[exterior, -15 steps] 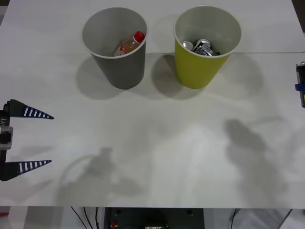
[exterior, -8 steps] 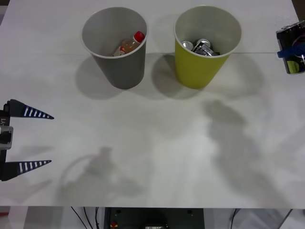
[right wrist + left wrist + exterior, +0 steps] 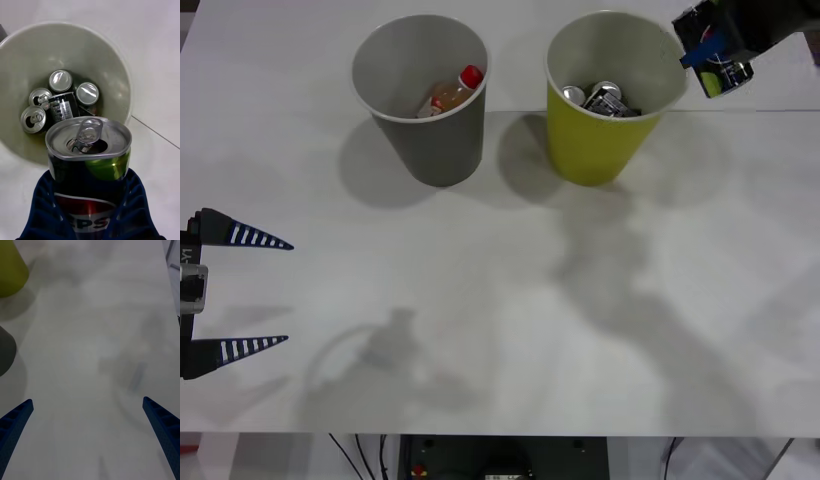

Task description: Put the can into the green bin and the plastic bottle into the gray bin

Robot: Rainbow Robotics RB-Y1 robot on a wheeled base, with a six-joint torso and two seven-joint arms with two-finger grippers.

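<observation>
My right gripper (image 3: 711, 52) is shut on the can (image 3: 721, 72), a black one with a silver top and a red-white-blue logo. It hangs in the air just beyond the right rim of the green bin (image 3: 595, 145). In the right wrist view the can (image 3: 90, 165) sits between the blue fingers (image 3: 41, 204), with the green bin's pale inside (image 3: 107, 56) close behind it. The plastic bottle (image 3: 450, 95), with its red cap, lies inside the gray bin (image 3: 435, 145). At the table's left edge my left gripper (image 3: 288, 292) stands open and holds nothing.
Several other cans (image 3: 62, 99) lie at the bottom of the green bin. The two bins stand side by side at the back of the white table (image 3: 500, 300). In the left wrist view the green bin (image 3: 9, 270) and the gray bin (image 3: 5, 352) show at one edge.
My right gripper has carried the can from the table's right edge up and leftward to the green bin's right rim. The left arm has not moved.
</observation>
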